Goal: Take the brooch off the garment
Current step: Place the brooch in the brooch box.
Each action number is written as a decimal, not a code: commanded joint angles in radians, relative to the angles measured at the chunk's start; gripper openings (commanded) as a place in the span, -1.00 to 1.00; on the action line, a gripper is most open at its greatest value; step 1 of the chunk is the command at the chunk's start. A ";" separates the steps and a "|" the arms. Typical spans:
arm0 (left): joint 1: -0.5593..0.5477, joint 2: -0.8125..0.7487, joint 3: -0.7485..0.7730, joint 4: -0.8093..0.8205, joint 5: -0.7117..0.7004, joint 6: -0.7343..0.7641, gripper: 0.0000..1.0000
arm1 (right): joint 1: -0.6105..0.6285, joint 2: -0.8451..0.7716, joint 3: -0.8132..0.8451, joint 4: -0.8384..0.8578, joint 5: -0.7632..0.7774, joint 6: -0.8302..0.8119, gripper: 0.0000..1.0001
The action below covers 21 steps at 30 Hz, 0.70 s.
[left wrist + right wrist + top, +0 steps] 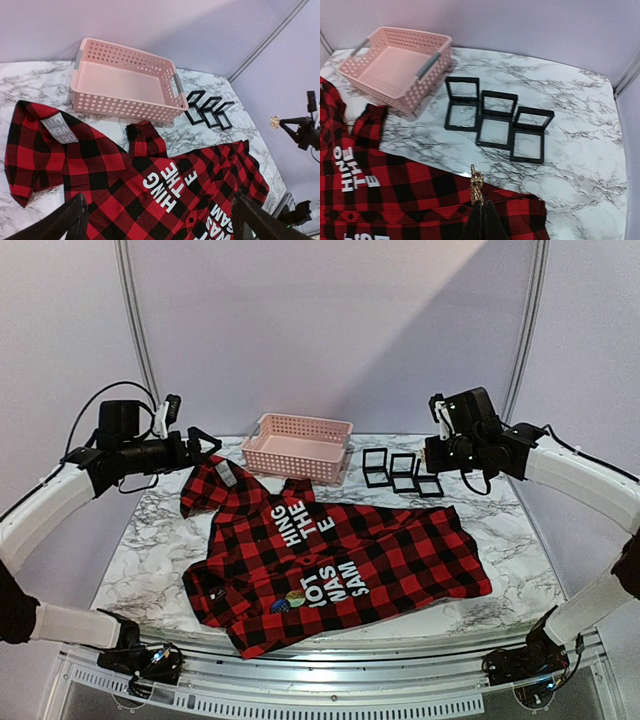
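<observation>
The red-and-black plaid garment (400, 560) lies flat on the marble table, with white lettering (295, 523) facing up and a white label (60, 128) near its collar. My right gripper (482, 206) is shut on a small gold brooch (476, 184) and holds it in the air above the garment's right edge (520, 210). The brooch also shows in the left wrist view (274, 121). A round blue, yellow and green item (290, 601) sits on the garment near its front hem. My left gripper (160, 225) is open and empty, high above the garment's collar end (45, 150).
A pink perforated basket (262, 445) stands empty at the back middle. Three black open display cases (376, 466) sit to its right, between the basket and my right gripper. The table's near edge runs under the garment's near corner.
</observation>
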<state>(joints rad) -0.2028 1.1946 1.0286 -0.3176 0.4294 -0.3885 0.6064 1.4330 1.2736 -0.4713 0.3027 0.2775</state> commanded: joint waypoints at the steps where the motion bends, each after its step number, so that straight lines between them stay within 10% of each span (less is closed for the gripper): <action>1: 0.003 -0.111 0.010 -0.027 -0.131 0.060 0.99 | -0.063 0.103 0.054 -0.089 0.076 -0.053 -1.00; 21: 0.003 -0.242 -0.016 -0.063 -0.281 0.133 0.99 | -0.163 0.662 0.435 -0.227 0.395 -0.184 -1.00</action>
<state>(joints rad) -0.2024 0.9512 1.0271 -0.3599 0.1589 -0.2707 0.4496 2.0396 1.6390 -0.6613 0.6071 0.1394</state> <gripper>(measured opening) 0.995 0.004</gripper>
